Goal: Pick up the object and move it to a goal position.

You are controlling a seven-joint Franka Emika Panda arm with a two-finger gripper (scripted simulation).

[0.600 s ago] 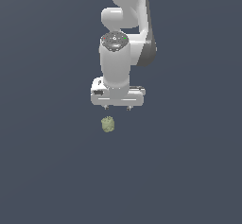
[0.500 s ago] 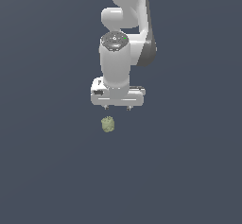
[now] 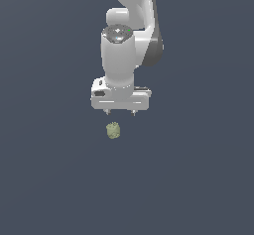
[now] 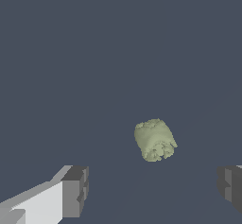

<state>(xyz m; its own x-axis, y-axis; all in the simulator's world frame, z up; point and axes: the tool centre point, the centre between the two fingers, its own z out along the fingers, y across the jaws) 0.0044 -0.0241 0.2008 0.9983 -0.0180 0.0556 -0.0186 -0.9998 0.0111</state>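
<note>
Over a bare dark floor, the white claw [image 3: 120, 113] hangs with its two fingers spread wide, gripping nothing. The olive-green lump [image 3: 113, 130] lies on the floor just below it, slightly toward the exterior view's left. Across the past half second little has changed: the arm has barely moved and the lump has not stirred. By all signs the descent to grasp has yet to begin.

No readable text, labels, brand names, numbers or signs appear in either view. The white arm, its jaws, the green lump and the dark grey background are all unmarked.
</note>
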